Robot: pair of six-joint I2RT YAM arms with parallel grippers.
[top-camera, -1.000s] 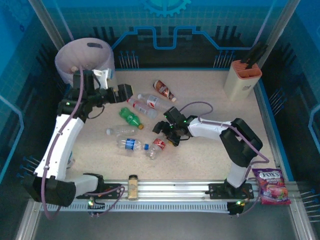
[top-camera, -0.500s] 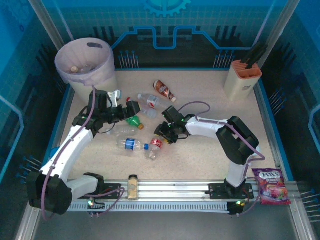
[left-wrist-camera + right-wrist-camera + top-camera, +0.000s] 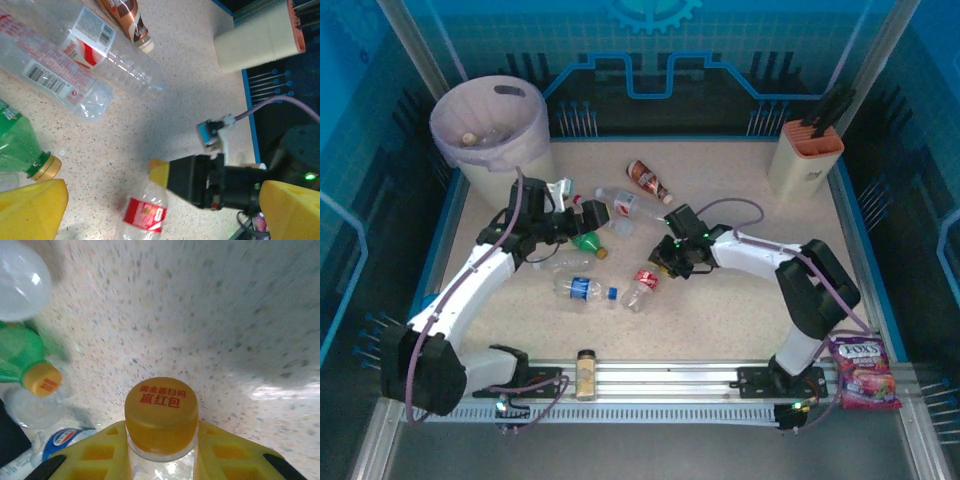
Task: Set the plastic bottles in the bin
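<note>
Right pincer (image 3: 161, 460) closed on the neck of the red-labelled bottle (image 3: 642, 285) on the counter (image 3: 740, 210), evidently a grip for carrying to the bin (image 3: 515, 165) at far left; left pincer (image 3: 582, 220) spread wide and empty beside the green bottle (image 3: 582, 240).

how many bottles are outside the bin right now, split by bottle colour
clear bottles: 5 (one in the right end effector)
green bottle: 1
brown bottle: 1
total: 7
</note>
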